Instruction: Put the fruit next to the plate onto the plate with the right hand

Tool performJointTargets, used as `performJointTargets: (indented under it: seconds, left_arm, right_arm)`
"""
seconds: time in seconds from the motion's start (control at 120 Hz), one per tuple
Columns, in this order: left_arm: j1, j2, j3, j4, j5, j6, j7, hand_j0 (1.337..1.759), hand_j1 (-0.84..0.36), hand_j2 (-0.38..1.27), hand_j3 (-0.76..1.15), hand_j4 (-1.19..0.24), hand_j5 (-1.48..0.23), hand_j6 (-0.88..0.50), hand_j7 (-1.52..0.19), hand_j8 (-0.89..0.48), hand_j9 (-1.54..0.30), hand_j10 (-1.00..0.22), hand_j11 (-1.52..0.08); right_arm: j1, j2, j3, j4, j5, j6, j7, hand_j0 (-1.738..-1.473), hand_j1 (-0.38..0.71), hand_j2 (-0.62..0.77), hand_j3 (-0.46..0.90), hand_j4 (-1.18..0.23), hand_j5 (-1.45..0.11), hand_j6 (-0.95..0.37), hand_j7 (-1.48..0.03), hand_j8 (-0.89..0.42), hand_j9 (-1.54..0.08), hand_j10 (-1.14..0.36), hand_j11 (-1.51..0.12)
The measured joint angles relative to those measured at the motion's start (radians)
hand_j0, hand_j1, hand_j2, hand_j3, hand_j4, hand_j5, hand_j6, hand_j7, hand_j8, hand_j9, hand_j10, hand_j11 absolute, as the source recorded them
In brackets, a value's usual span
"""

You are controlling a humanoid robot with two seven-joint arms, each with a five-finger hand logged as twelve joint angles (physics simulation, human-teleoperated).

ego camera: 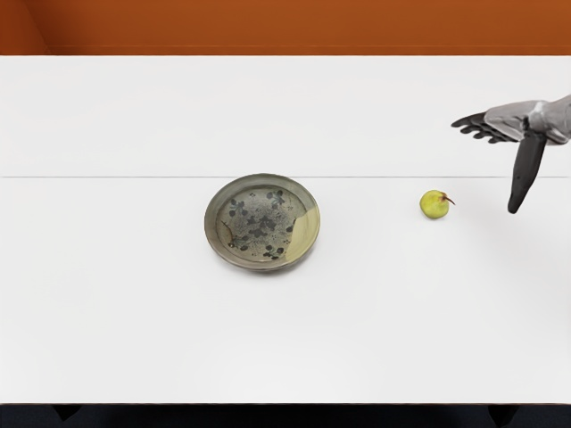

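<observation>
One green fruit [434,204] lies on the table [134,312] beside the plate [212,223], right hand [508,125] spread.

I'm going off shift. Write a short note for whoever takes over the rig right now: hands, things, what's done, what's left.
Right hand: open, holding nothing, up and to the right of the fruit in the picture, not touching it.
Left hand: not in view.
Fruit: on the table, right of the plate and apart from it. The plate holds nothing.
Done: nothing; the fruit is not yet grasped.
Left: reach the fruit, grasp it, carry it to the plate, set it down, release.
</observation>
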Motion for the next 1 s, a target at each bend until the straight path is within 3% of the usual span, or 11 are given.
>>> performJointTargets:
  seconds: [0.217, 0.358, 0.567, 0.825, 1.0]
  left_arm:
    - [0.0, 0.0, 0.0, 0.0, 0.0, 0.0, 0.0, 1.658, 0.32, 0.0, 0.0, -0.02, -0.03, -0.02, -0.03, -0.02, -0.03, -0.02, -0.03]
    - [0.0, 0.0, 0.0, 0.0, 0.0, 0.0, 0.0, 1.658, 0.32, 0.0, 0.0, -0.02, -0.03, -0.02, -0.03, -0.02, -0.03, -0.02, -0.03]
    - [0.0, 0.0, 0.0, 0.0, 0.0, 0.0, 0.0, 1.658, 0.32, 0.0, 0.0, -0.02, -0.03, -0.02, -0.03, -0.02, -0.03, -0.02, -0.03]
    - [0.0, 0.0, 0.0, 0.0, 0.0, 0.0, 0.0, 1.658, 0.32, 0.0, 0.0, -0.02, -0.03, -0.02, -0.03, -0.02, -0.03, -0.02, -0.03]
    - [0.0, 0.0, 0.0, 0.0, 0.0, 0.0, 0.0, 1.658, 0.32, 0.0, 0.0, -0.02, -0.03, -0.02, -0.03, -0.02, -0.03, -0.02, -0.03]
  right_arm:
    - [0.013, 0.008, 0.005, 0.011, 0.005, 0.0, -0.011, -1.658, -0.35, 0.0, 0.0, 0.0, 0.0, -0.01, 0.0, -0.01, 0.0, 0.0, 0.0]
    - [0.013, 0.011, 0.01, 0.044, 0.046, 0.0, -0.044, -1.658, -0.35, 0.0, 0.0, 0.0, 0.0, -0.01, 0.0, -0.01, 0.0, 0.0, 0.0]
    - [0.013, 0.038, 0.003, 0.093, 0.068, 0.0, -0.056, -1.658, -0.35, 0.0, 0.0, 0.0, 0.0, -0.01, 0.0, 0.0, 0.0, 0.0, 0.0]
    - [0.003, 0.155, -0.066, 0.15, -0.146, -0.166, -0.058, -1.658, -0.35, 0.0, 0.0, 0.0, 0.0, -0.01, 0.0, 0.0, 0.0, 0.0, 0.0]
    - [-0.053, 0.174, -0.096, 0.191, -0.24, -0.32, -0.058, -1.658, -0.35, 0.0, 0.0, 0.0, 0.0, -0.01, 0.0, 0.0, 0.0, 0.0, 0.0]
